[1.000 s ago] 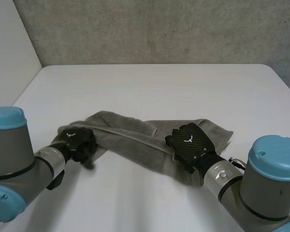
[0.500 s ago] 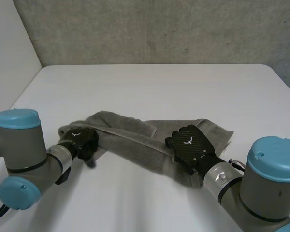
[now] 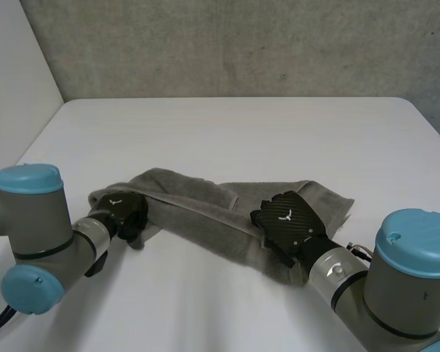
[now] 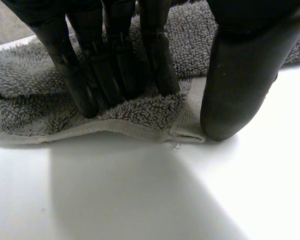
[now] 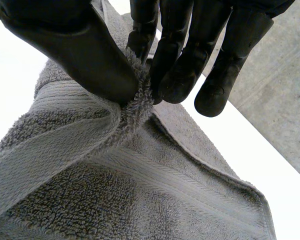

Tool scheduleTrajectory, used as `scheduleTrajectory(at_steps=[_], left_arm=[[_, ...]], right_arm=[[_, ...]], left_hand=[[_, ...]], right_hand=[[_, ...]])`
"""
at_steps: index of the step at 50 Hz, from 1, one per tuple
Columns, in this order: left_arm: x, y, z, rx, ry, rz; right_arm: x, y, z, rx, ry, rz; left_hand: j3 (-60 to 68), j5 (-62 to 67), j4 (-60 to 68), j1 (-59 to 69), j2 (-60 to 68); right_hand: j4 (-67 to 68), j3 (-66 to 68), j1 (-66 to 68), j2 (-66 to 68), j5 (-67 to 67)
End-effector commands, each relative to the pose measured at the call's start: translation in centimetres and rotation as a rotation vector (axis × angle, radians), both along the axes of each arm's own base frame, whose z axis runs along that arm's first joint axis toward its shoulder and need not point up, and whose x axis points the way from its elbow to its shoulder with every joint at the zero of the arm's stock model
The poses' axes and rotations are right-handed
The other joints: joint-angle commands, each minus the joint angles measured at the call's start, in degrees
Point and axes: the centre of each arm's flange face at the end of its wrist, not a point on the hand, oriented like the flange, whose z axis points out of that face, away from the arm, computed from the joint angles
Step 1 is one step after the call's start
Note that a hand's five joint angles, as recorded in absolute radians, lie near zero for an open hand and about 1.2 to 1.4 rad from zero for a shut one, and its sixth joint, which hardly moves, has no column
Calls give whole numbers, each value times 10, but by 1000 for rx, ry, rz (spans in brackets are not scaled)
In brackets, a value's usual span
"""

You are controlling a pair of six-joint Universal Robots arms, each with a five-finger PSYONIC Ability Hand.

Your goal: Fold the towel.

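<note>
Head view: pressing towel [image 3: 198, 202] corner, 8 o'clock, with straight-fingered left hand [image 3: 121, 211]; pinching fold, 5 o'clock, in right hand [image 3: 287, 220].

Markings, head view. We read no words, numbers or brand names on anything in the scene. We log only two signs: one small white Y-shaped emblem on the back of the left hand [image 3: 119, 207], at the near left, and one like it on the back of the right hand [image 3: 287, 220], at the near right.
</note>
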Motion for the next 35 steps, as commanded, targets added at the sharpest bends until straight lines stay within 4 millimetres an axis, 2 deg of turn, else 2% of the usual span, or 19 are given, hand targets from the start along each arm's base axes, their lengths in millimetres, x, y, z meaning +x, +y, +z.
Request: scheduleTrajectory(at_steps=[1,6,7,8,10,11,12,13,26,35], left_arm=[[1,0,0,0,-1,2],[1,-1,1,-6,1,4],[1,-1,1,-6,1,5],[1,-1,1,-6,1,5],[1,-1,2,-8,1,5],[1,-1,2,-8,1,5],[1,-1,3,-9,1,7],[1,-2,4,-14,2,8],[9,-8,24,-81,-14,84],[9,-5,19,-65,-16,79]], right_arm=[[0,0,0,0,0,0],[0,0,0,0,0,1],[0,0,0,1,1,1],[0,1,-1,3,2,3],[0,1,-1,3,2,3],[0,1,-1,3,2,3],[1,2,-1,2,3,6],[1,2,-1,2,3,6],[1,1,2,-7,3,6],[0,-1,3,-10,1,-2]], left_hand=[[2,10,0,6,2],[20,29,19,24,20],[74,82,72,77,73],[74,83,73,78,74],[230,238,228,234,229],[231,239,229,234,230],[312,321,311,316,312],[328,336,326,331,327],[328,336,326,332,328],[328,336,326,332,328]], right_hand=[[34,30,50,58,37],[34,30,50,58,37],[34,30,50,58,37],[34,30,50,58,37],[34,30,50,58,37],[34,30,50,58,37],[34,30,50,58,37],[34,30,50,58,37],[34,30,50,58,37],[34,30,50,58,37]])
